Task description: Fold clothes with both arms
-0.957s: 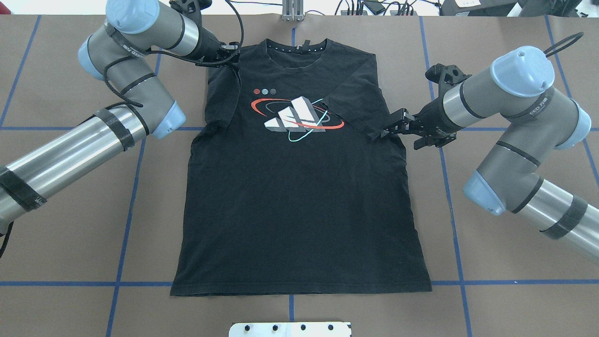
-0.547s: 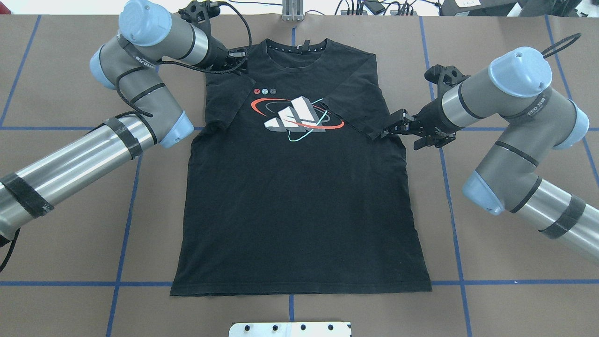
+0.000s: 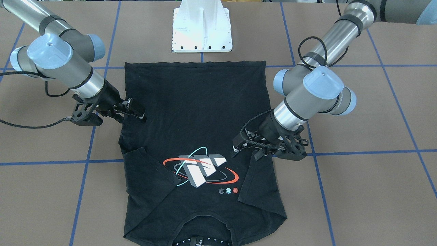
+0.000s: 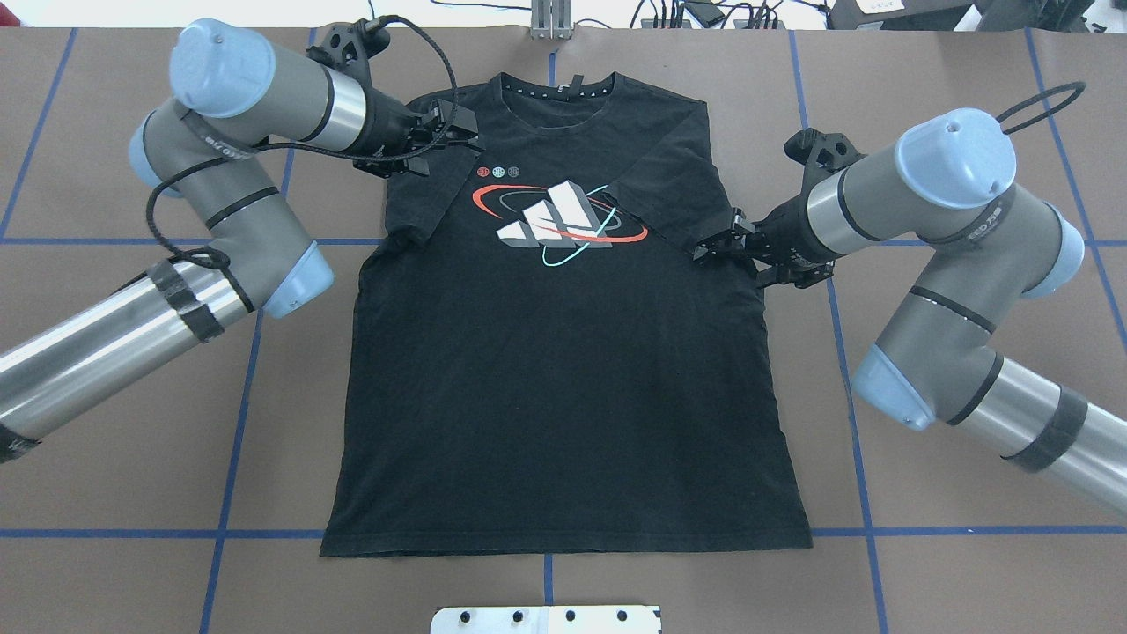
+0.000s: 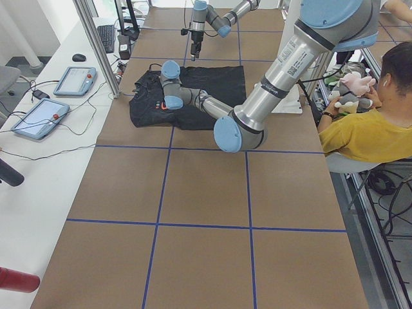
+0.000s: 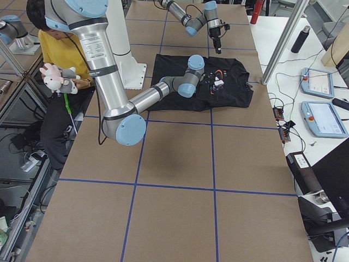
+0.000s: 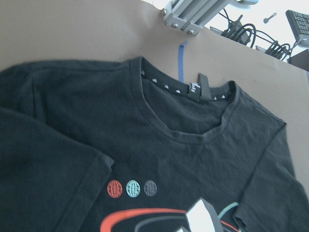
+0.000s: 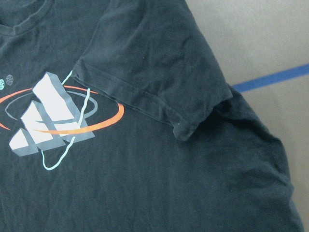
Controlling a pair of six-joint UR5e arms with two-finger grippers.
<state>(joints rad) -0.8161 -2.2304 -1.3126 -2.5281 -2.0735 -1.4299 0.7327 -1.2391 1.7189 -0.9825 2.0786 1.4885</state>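
Observation:
The black T-shirt (image 4: 555, 396) lies flat with its graphic (image 4: 555, 216) up and the collar at the far edge. Both sleeves are folded inward: the left sleeve (image 4: 427, 189) and the right sleeve (image 4: 669, 198). My left gripper (image 4: 458, 128) is open and empty, just above the left shoulder by the folded sleeve; it also shows in the front-facing view (image 3: 244, 150). My right gripper (image 4: 715, 239) is open and empty at the outer corner of the right sleeve; it also shows in the front-facing view (image 3: 138, 112). Both wrist views show shirt and table, with no fingers.
The white pedestal plate (image 3: 201, 30) stands at the near edge behind the hem. Blue tape lines cross the brown table (image 4: 968, 546). An aluminium bracket (image 4: 550, 22) and cables sit past the collar. A seated person in yellow (image 5: 360, 135) is beside the table.
My left gripper has moved from the shoulder's outer edge inward over the shirt, and its elbow has swung. My right gripper has shifted slightly left toward the sleeve corner. The left sleeve flap has come down flat; the rest of the shirt has not moved.

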